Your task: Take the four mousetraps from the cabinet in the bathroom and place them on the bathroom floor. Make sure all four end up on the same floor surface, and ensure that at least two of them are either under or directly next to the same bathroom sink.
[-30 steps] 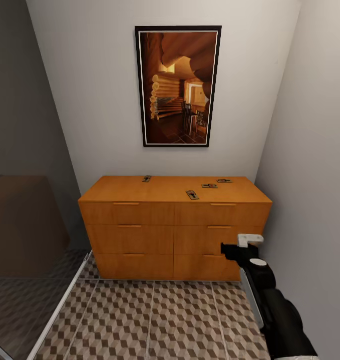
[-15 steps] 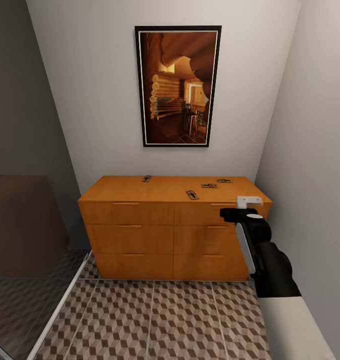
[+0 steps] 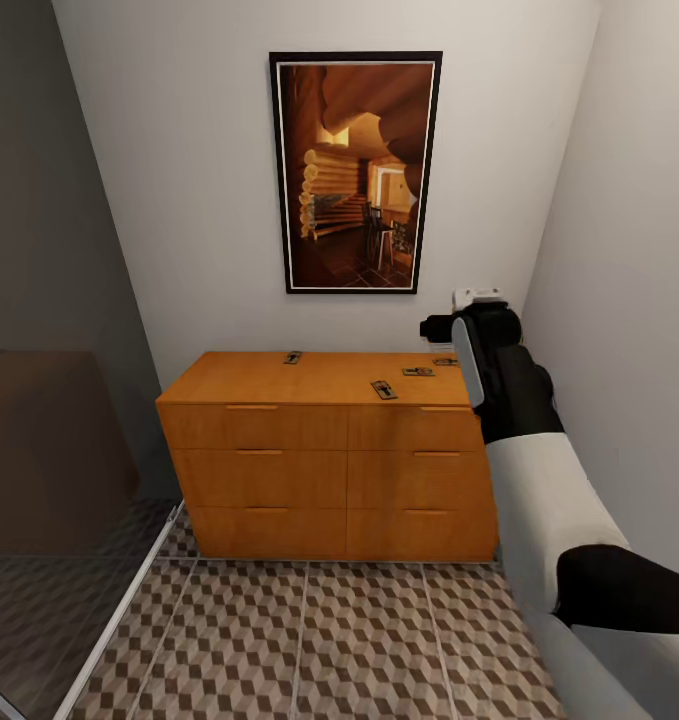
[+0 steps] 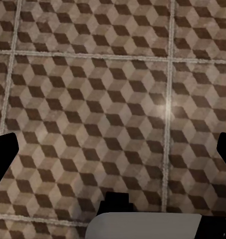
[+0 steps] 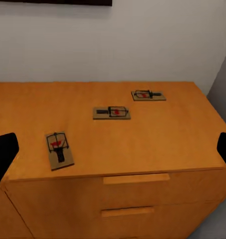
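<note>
**R arm up at cabinet, four traps on top**

You've got the cabinet (image 3: 329,455) dead ahead against the back wall, under a framed picture (image 3: 356,172) of a log interior. It's the orange-brown chest w/ six drawers in two columns, all shut as far as the head view shows.

All four traps sit on the cabinet top. In the head view: one trap (image 3: 293,357) near the back edge, left of centre, well apart from the rest; one (image 3: 383,389) near the front edge, right of centre; one (image 3: 417,372) just behind and right of that; the fourth (image 3: 444,361) further right and back, partly hidden by your R arm.

The right wrist view looks over the right part of the top and gives you three of them: front trap (image 5: 59,150) angled near the front edge, middle trap (image 5: 112,112) lying crosswise, far trap (image 5: 148,95) closer to the wall and the right end. Each is a flat board w/ dark wire and a red mark. None touch each other.

R gripper (image 3: 457,318) is raised by the cabinet's right end, above top level, near the side wall. Its dark fingertips sit at opposite edges of the wrist view, so it's spread wide, holding nothing.

L gripper (image 4: 113,154) hangs over the floor (image 3: 309,640), cube-pattern tiles w/ pale grout. Fingertips at both edges of its wrist view too: spread wide, nothing between them.

To your left in the head view, a glass panel (image 3: 49,400) w/ a pale bottom rail.
</note>
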You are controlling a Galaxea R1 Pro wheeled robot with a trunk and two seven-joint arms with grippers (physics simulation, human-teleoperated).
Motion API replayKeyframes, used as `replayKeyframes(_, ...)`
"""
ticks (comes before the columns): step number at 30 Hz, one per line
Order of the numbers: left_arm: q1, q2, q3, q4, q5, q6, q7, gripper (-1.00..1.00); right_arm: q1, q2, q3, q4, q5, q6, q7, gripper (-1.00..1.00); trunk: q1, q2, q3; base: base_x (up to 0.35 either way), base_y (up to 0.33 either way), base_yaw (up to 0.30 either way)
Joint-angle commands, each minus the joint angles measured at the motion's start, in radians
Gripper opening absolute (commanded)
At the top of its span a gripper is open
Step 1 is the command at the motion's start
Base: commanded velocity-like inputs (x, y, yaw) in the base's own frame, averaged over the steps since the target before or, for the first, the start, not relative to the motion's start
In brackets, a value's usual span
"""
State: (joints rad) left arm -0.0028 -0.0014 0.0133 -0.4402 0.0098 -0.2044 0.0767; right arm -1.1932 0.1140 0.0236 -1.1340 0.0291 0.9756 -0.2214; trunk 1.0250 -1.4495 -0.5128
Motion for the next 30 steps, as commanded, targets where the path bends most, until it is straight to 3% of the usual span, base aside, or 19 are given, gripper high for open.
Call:
replayKeyframes(1,0.000,0.000,0.000,0.000,0.001,-0.003,0.002,1.00,-0.039,0.007,0.001,0.049,0.003,0.005,-0.001,1.00,0.000,-0.001,-0.001,0.000,0.000,0.000)
replayKeyframes(7,0.000,0.000,0.000,0.000,0.001,-0.003,0.002,1.00,-0.139,0.046,0.001,0.210,0.003,0.004,0.003,1.00,0.000,-0.001,-0.001,0.000,0.000,0.000)
replayKeyframes(10,0.000,0.000,0.000,0.000,0.001,-0.003,0.002,1.00,-0.156,0.061,0.001,0.271,0.002,0.002,0.008,1.00,0.000,-0.001,-0.001,0.000,0.000,0.000)
replayKeyframes(14,0.000,0.000,0.000,0.000,0.001,-0.003,0.002,1.00,-0.163,0.061,0.000,0.340,-0.006,-0.002,0.020,1.00,0.000,-0.001,-0.001,0.000,0.000,0.000)
replayKeyframes(18,0.000,0.000,0.000,0.000,0.001,-0.003,0.002,1.00,-0.163,0.061,0.001,0.351,-0.007,-0.009,0.044,1.00,0.000,-0.001,-0.001,0.000,0.000,0.000)
replayKeyframes(23,0.000,0.000,0.000,0.000,0.001,-0.003,0.002,1.00,-0.163,0.061,0.002,0.358,-0.006,-0.018,0.122,1.00,0.000,-0.001,-0.001,0.000,0.000,0.000)
replayKeyframes(30,0.000,0.000,0.000,0.000,0.001,-0.003,0.002,1.00,-0.163,0.061,0.002,0.360,-0.005,-0.020,0.151,1.00,0.000,-0.001,-0.001,0.000,0.000,0.000)
